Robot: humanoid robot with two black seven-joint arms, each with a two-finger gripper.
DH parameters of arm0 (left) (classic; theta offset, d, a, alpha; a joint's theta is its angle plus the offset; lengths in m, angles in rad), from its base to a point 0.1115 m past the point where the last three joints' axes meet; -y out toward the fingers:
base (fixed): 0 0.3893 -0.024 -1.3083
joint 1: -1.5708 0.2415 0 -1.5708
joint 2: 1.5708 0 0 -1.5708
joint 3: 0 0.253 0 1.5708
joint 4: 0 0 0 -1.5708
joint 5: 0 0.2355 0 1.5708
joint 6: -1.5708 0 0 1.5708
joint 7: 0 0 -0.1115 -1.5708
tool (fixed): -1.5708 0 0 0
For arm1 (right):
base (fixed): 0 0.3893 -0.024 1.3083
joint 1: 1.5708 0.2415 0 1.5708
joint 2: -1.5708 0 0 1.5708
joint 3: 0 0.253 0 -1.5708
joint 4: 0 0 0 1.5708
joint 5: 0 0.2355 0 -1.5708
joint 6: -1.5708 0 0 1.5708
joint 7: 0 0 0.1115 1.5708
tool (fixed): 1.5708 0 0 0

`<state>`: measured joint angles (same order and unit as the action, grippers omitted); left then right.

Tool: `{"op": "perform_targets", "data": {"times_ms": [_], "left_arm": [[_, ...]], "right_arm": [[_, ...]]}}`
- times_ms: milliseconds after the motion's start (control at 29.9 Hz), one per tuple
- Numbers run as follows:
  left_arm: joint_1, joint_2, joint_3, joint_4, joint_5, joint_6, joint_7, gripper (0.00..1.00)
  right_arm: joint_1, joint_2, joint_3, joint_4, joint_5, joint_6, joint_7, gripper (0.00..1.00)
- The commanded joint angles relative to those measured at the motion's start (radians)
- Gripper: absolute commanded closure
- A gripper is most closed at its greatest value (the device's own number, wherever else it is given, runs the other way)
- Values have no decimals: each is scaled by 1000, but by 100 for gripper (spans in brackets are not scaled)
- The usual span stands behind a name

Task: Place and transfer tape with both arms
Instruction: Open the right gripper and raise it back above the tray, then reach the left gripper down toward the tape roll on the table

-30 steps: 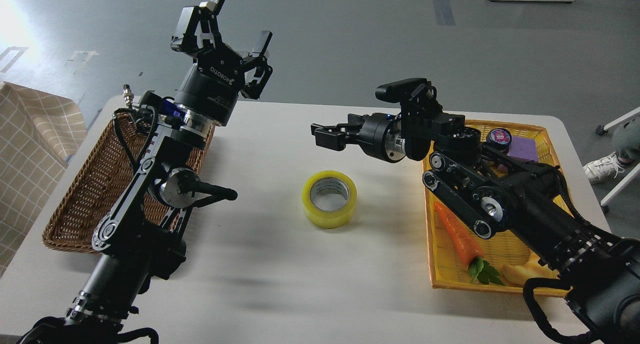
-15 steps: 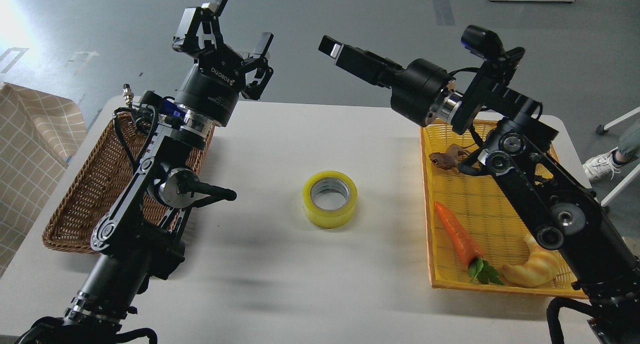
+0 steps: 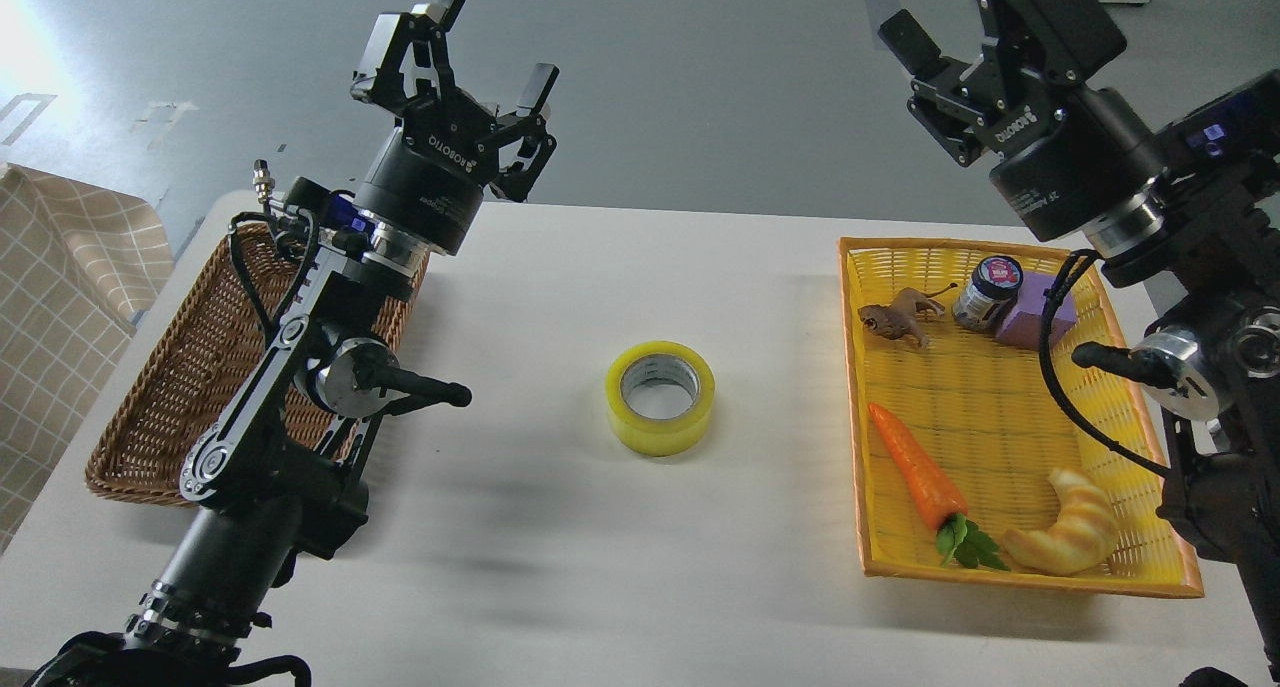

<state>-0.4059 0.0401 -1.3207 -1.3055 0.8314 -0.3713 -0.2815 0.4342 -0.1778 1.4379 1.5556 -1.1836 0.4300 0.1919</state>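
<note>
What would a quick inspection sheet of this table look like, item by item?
Surface: white table, bare around the middle.
Job's things: roll of yellow tape lying flat at the table's centre, touched by neither arm.
Clutter: brown wicker basket on the left; yellow basket on the right holding a carrot, croissant, toy animal, small jar and purple block.
Claws: left claw raised, open, empty; right claw raised, partly cut off by the picture's edge, open or shut unclear.
Cables: black cable looping over the yellow basket.
Surroundings: grey floor; checked cloth at left.
</note>
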Motion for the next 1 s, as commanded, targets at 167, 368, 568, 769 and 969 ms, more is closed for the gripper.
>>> {"op": "perform_targets", "data": {"times_ms": [167, 368, 568, 769, 969], "left_arm": [[21, 1, 2, -6, 6, -20, -28, 2], [22, -3, -2, -6, 5, -93, -54, 2], [21, -17, -17, -5, -11, -72, -48, 2], [7, 0, 1, -5, -69, 9, -16, 2], [-91, 178, 80, -6, -12, 29, 67, 2]], "right_arm": [[-55, 106, 128, 0, 190, -34, -14, 0], [-83, 135, 124, 24, 191, -71, -22, 0], [-114, 138, 113, 37, 191, -70, -34, 0], [-103, 136, 79, 37, 190, -70, -43, 0], [-101, 136, 78, 37, 190, -70, -43, 0]]}}
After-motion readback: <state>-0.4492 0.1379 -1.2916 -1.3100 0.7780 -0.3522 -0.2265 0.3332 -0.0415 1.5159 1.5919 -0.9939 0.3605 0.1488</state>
